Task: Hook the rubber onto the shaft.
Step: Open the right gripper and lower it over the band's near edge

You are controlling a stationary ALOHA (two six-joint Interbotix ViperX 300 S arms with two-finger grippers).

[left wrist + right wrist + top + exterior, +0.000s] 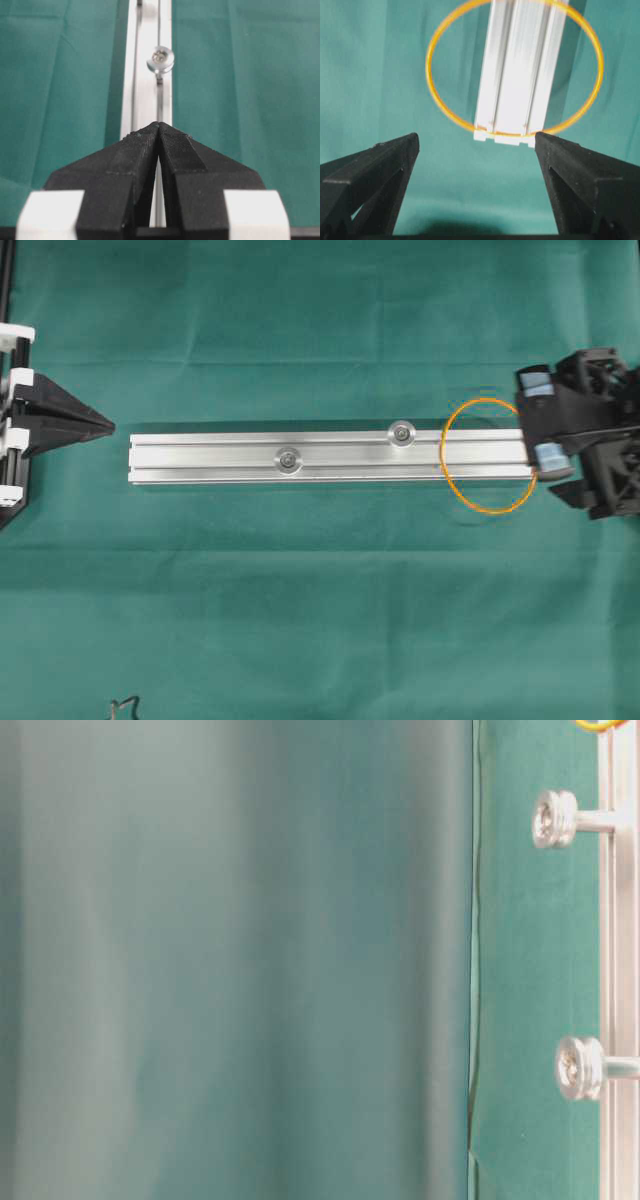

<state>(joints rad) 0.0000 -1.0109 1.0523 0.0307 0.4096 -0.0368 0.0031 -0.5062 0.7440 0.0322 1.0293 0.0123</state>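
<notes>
The rubber band lies draped over the right end of the aluminium rail, a flat orange oval whose near arc crosses the rail just inside its end face and whose sides spill onto the green desk on either side. Its loop spans about twice the rail's width.

The right gripper sits just beyond that same end of the rail, its jaws spread wide and holding nothing. In the right wrist view the two black fingers stand apart on either side of the rail's end, and the band lies straight ahead of them, nearest where it crosses the rail. So the band is directly in front of this gripper and close to it; the approach, as I judge it, is along the rail's long axis.

The left gripper rests at the opposite end, well apart from the band, its jaws closed to a point with nothing between them. The right arm is plainly the nearer one.

Two shafts stand up from the rail: one nearer the band, the other farther toward the left gripper. Both lie beyond the band as seen from the right gripper, so the band would likely have to be carried onward along the rail to reach either.
</notes>
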